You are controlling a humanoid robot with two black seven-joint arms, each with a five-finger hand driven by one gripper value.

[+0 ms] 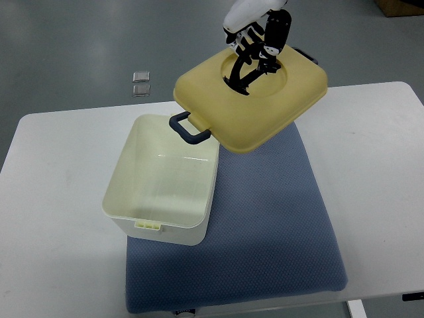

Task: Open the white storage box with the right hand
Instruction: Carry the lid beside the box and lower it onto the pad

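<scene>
Mat [265, 232], blue w/ a dotted weave, covers the near-middle of the counter [59, 152] and runs to its near edge. White storage box [162, 182] sits on the mat's left side, partly over bare counter, well in from the left edge. Box is open: inside looks empty, only pale walls and floor showing, w/ a small latch tab on its near rim.

Further back, the yellow lid [252, 99] is off the box and up in the air, tilted, its low corner hanging over the box's far right corner. A dark handle [189, 129] sticks out from the lid's left side. Robot hand [255, 56] grips the lid at the recessed centre of its top, dark fingers [242, 76] closed on the middle grip; its arm enters at the top of the view, so which side it belongs to can't be told.

Judgement: opening is basically done; what's left is parking the lid. Best to carry it right, clear of the box rim, level it, and lower it onto free mat before letting go, so the low corner doesn't knock the box.

Beyond the far edge, two small clear squares [140, 83] lie on the floor.
</scene>
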